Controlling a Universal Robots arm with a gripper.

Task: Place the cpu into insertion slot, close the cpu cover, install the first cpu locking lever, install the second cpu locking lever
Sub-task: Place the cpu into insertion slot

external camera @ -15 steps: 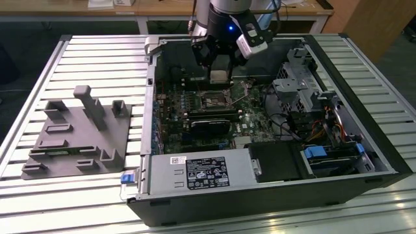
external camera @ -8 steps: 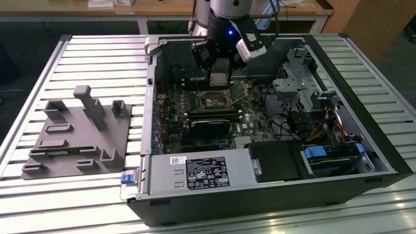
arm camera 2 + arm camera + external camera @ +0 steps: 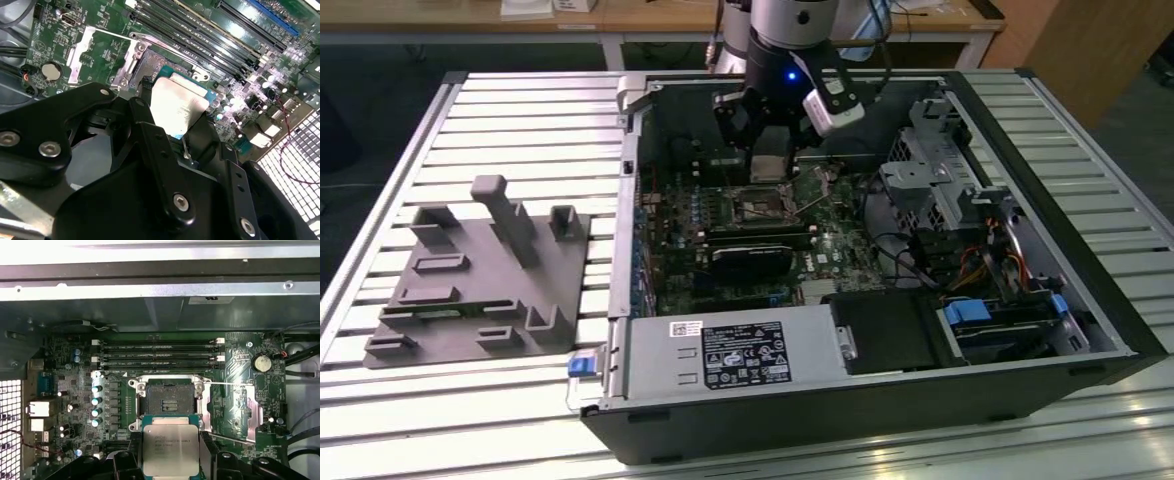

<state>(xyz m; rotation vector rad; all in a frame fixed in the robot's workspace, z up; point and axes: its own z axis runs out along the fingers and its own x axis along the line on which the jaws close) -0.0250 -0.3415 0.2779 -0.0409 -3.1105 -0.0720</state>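
We have the cpu [image 3: 169, 444] pinched by two opposite edges in the tool [image 3: 170, 462], whose fingers [image 3: 150, 135] are closed to the chip's width, with its pale metal top towards the first wrist view. It hangs clear above the motherboard [image 3: 235, 360], near the insertion slot [image 3: 170, 399] but not seated. The slot's dark centre lies bare, and what we take for the cpu cover [image 3: 250, 410] lies swung open beside it. To do this well, we judge the chip should be level, edges squared to the slot's silvery rim, lowered straight with no sideways drag, and let go only once it sits flat. In the exterior view the arm [image 3: 790, 30] drops steeply into the open computer case [image 3: 1067, 250] on the bench [image 3: 520, 120], wrist pointed down at the board
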